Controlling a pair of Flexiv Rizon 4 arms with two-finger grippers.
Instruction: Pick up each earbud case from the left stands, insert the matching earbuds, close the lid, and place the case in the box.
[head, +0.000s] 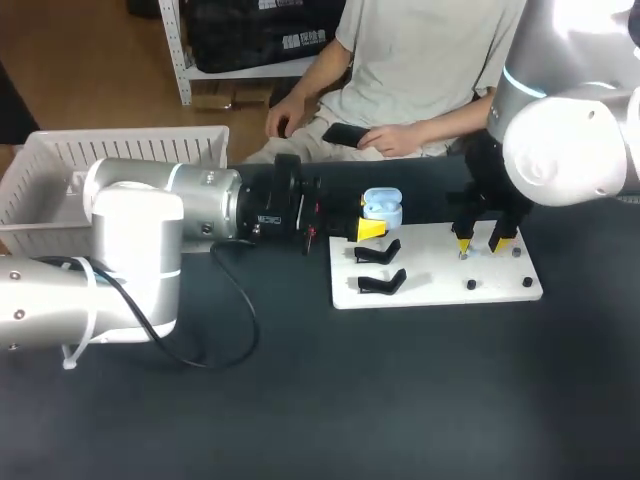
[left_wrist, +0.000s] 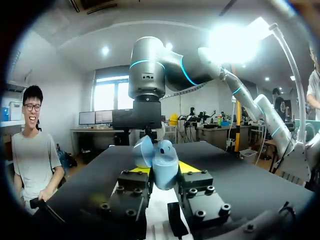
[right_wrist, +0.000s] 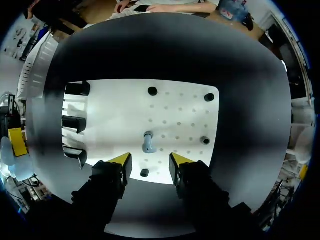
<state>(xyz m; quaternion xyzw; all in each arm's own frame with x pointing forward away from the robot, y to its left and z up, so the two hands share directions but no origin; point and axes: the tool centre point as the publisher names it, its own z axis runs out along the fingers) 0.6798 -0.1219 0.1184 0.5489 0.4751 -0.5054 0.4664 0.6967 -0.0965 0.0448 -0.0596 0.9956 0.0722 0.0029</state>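
Observation:
My left gripper (head: 372, 228) is shut on a light blue earbud case (head: 382, 208), held sideways above the left end of the white board (head: 440, 290). In the left wrist view the earbud case (left_wrist: 164, 164) sits between the fingers of the left gripper (left_wrist: 164, 171), its lid (left_wrist: 143, 151) swung open. My right gripper (head: 483, 240) hangs open over the board's right half. In the right wrist view a small blue-grey earbud (right_wrist: 148, 142) stands on the white board (right_wrist: 180, 107), just ahead of the gap of the right gripper (right_wrist: 147, 161) and untouched.
Three black stands (head: 380, 268) sit at the board's left end, seen as black stands (right_wrist: 75, 122) in the right wrist view. Small black pegs (right_wrist: 204, 141) dot the board. A white slatted box (head: 120, 160) stands at the back left. A cable (head: 235, 320) trails over the dark table.

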